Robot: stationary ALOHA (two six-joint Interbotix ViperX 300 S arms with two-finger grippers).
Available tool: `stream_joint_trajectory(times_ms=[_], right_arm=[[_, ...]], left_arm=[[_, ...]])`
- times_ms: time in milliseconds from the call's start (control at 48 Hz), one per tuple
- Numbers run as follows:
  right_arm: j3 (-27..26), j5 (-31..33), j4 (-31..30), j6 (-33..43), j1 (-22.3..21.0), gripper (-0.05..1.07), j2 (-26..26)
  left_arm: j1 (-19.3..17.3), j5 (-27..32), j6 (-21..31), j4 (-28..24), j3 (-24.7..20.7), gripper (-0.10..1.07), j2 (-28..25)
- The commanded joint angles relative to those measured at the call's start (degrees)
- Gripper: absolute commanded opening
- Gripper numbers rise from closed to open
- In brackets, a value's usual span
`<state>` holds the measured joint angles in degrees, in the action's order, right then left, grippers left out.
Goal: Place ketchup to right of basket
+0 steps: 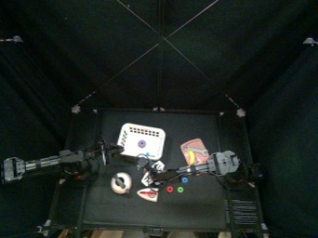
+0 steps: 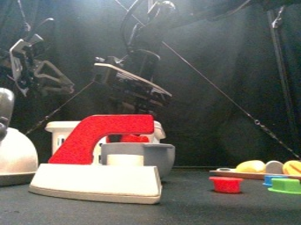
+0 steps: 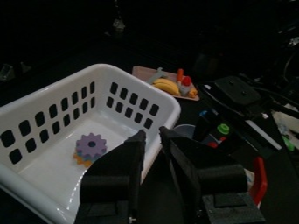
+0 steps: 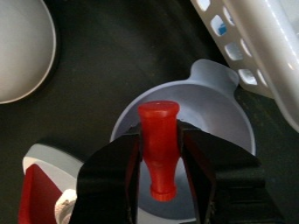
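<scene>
The ketchup (image 4: 158,149), a small dark-red bottle, is clamped between the jaws of my right gripper (image 4: 158,166). It hangs over the pale blue bowl (image 4: 193,109), just in front of the basket (image 4: 263,35). In the top view the right gripper (image 1: 156,169) reaches in from the right, in front of the white holed basket (image 1: 140,139). My left gripper (image 3: 155,140) hovers over the basket's near wall (image 3: 70,118) with its jaws close together and nothing between them. It rests at the basket's left side in the top view (image 1: 107,154).
A purple gear toy (image 3: 91,145) lies inside the basket. A red-pink tray of toys (image 1: 191,146) lies right of the basket. A white kettle (image 1: 122,181), a red and white iron (image 2: 100,163) and small coloured toys (image 1: 176,185) stand in front.
</scene>
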<state>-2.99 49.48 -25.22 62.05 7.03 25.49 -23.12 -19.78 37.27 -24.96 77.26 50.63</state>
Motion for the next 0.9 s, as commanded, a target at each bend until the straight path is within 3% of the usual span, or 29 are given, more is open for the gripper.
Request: stream_joint_trajectory(times_ms=[0, 125, 396, 667, 875], right_arm=[[-1.4, -1.2, -0.5, -0.1, -0.1, 0.62, -3.7], [-0.7, -2.2, -1.6, -0.1, 0.1, 0.62, -6.2], [5.9, -4.0, -6.2, 2.7, -0.2, 0.62, -14.8], [19.6, -6.7, -12.0, 13.0, -3.3, 0.62, -25.6], [32.8, -18.2, -18.3, 27.6, -9.8, 0.62, -32.3]], left_arm=[[0.1, -0.2, -0.1, 0.1, -1.0, 0.65, -0.1], [0.1, -0.2, -0.1, 0.1, -1.0, 0.65, -0.1], [0.1, -0.2, 0.0, 0.1, -1.0, 0.65, -0.1], [0.1, -0.2, 0.0, 0.1, -0.9, 0.65, -0.1], [0.1, -0.2, 0.0, 0.1, -0.9, 0.65, 0.0]])
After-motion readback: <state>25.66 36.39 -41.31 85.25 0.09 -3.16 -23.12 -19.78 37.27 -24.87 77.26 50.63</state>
